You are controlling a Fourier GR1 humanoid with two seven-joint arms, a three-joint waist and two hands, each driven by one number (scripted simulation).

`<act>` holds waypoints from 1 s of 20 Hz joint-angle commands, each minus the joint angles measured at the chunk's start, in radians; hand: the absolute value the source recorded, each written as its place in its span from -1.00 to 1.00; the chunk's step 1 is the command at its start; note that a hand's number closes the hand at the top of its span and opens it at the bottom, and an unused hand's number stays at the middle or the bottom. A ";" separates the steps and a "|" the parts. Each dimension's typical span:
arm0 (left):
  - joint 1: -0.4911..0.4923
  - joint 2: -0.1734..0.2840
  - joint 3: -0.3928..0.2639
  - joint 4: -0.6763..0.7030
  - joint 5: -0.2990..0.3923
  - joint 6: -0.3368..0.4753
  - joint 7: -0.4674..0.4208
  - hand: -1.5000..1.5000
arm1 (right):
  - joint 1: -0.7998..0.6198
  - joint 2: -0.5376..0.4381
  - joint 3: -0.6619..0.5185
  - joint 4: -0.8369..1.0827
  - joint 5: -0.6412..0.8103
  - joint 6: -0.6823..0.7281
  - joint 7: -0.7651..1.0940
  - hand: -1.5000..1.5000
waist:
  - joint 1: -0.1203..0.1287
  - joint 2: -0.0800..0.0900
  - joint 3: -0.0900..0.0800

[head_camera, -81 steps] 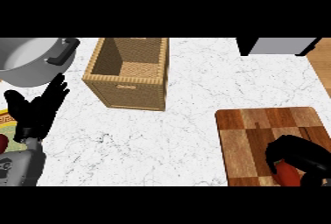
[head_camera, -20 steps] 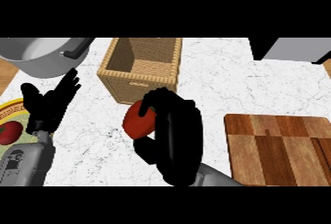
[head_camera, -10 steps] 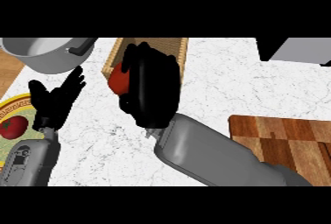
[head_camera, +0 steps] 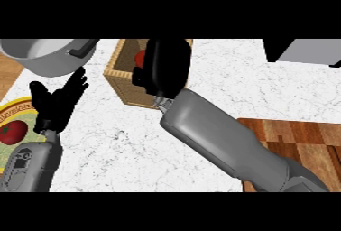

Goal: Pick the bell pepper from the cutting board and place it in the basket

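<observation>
Marble counter [head_camera: 220,85], one basket [head_camera: 123,88], one bell pepper [head_camera: 140,57], right hand [head_camera: 166,63] gripping it

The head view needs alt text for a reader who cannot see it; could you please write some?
The robot's right hand holds a red bell pepper over the open wicker basket, its fingers curled round it. The left hand rests open on the white marble counter, near a grey pot and a plate with a tomato; the wooden cutting board lies at right.

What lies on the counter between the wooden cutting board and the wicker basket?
In the head view, the right forearm crosses bare white marble counter between cutting board and basket.
</observation>
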 commanded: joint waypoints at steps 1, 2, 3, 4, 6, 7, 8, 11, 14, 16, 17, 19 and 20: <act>-0.007 -0.008 -0.008 0.007 -0.008 0.005 0.005 0.00 | -0.078 0.011 0.033 0.103 -0.064 -0.147 0.154 -1.00 | 0.004 0.003 0.000; -0.015 0.017 0.008 0.002 -0.002 -0.007 0.005 0.00 | -0.083 0.011 0.047 0.091 -0.077 -0.162 0.162 -1.00 | 0.003 0.000 0.000; -0.003 0.009 0.015 0.020 0.007 -0.011 -0.017 0.00 | -0.116 0.011 0.021 0.144 -0.113 -0.161 0.111 -1.00 | 0.007 0.006 0.000; -0.034 -0.024 -0.013 0.010 -0.013 0.021 0.011 0.00 | -0.111 0.011 0.027 0.153 -0.115 -0.213 0.080 -1.00 | -0.005 0.004 0.001; -0.012 0.001 0.003 0.007 -0.002 0.000 0.006 0.00 | -0.103 0.011 0.049 0.153 -0.150 -0.269 0.068 -1.00 | 0.001 0.002 0.001; -0.026 0.022 0.018 0.019 0.002 -0.010 0.003 0.00 | -0.117 0.011 0.029 0.155 -0.137 -0.307 0.061 -1.00 | -0.002 0.003 0.001; -0.003 -0.003 0.001 0.019 -0.004 -0.003 -0.010 0.00 | -0.150 0.011 0.013 0.148 -0.142 -0.289 0.098 -1.00 | -0.012 -0.003 0.000; 0.005 -0.008 0.010 0.002 -0.004 0.020 0.010 0.00 | -0.081 0.011 -0.052 0.137 -0.120 -0.433 0.085 -1.00 | -0.033 -0.009 0.002; 0.034 0.011 0.032 0.014 0.009 0.002 -0.014 0.00 | -0.079 0.011 -0.135 0.109 -0.100 -0.506 0.100 -1.00 | -0.062 -0.017 0.002; 0.035 0.013 0.043 0.006 0.009 0.017 -0.008 0.00 | -0.032 0.011 -0.155 0.073 -0.101 -0.568 0.090 -1.00 | -0.074 -0.019 0.003; 0.037 0.055 0.077 0.007 0.029 -0.005 0.005 0.00 | -0.010 0.011 -0.191 0.052 -0.098 -0.564 0.076 -1.00 | -0.089 -0.022 0.003; 0.074 0.033 0.059 0.001 0.016 0.002 -0.010 0.00 | 0.065 0.011 -0.190 -0.038 -0.091 -0.551 0.060 -1.00 | -0.110 -0.026 0.004; 0.092 0.037 0.067 -0.044 0.028 0.007 0.015 0.00 | 0.150 0.011 -0.179 -0.096 -0.107 -0.514 0.025 -1.00 | -0.112 -0.027 0.004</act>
